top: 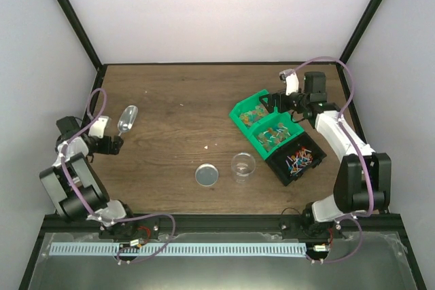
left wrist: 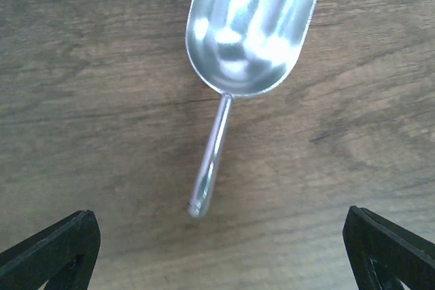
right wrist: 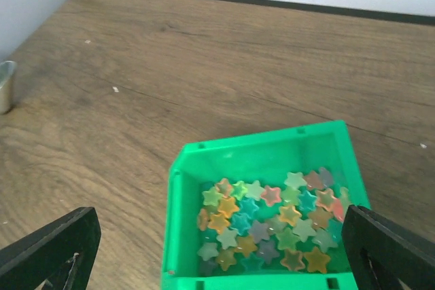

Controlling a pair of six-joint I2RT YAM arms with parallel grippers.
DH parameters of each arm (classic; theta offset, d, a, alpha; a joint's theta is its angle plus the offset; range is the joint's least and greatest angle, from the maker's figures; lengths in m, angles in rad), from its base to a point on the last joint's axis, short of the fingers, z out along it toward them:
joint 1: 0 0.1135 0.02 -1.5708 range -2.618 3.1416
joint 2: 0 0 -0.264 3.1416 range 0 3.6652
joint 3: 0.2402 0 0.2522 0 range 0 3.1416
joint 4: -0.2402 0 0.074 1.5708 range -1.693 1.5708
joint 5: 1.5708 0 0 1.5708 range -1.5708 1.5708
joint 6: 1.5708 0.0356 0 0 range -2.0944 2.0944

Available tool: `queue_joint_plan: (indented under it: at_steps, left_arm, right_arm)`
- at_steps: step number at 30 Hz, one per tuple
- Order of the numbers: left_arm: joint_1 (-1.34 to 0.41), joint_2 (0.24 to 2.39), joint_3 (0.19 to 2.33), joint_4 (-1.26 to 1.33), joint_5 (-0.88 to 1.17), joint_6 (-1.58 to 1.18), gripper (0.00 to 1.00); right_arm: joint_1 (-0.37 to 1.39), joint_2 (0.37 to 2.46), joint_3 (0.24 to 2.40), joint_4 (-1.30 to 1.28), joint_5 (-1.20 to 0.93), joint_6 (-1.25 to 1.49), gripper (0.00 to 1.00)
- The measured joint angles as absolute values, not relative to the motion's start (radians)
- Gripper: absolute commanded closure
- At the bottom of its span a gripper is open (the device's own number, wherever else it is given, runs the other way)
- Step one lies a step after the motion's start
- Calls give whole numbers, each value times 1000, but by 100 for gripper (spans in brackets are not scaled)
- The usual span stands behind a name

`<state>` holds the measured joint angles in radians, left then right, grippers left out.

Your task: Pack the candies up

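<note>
Top external: three bins (candies in black one).

table, brown wood grain; scoop, shiny silver. two green bins and one black bin. candies, mixed red, blue, orange, white.

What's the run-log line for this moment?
left gripper: open by metal scoop | right gripper: open by green bin | candies: in black bin | clear cup: empty

even bright light; glare on scoop, slightly soft.
</note>
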<state>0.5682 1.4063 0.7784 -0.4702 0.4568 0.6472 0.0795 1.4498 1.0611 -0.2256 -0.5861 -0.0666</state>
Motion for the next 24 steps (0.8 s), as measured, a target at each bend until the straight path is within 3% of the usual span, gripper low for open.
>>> queue_joint_plan:
  at_steps: [6, 13, 19, 24]
  left_arm:
    - [603, 1551, 766, -356, 544, 770, 4]
    - [613, 1623, 665, -147, 614, 845, 12]
    - [649, 1718, 685, -15, 720, 867, 27]
    - [662, 1792, 751, 4, 769, 866, 46]
  right_arm:
    - [81, 1491, 1084, -267, -505, -55, 0]
    - [82, 1499, 1110, -309, -557, -56, 0]
    - [82, 1499, 1117, -315, -588, -56, 0]
    - [82, 1499, 1117, -320, -609, -56, 0]
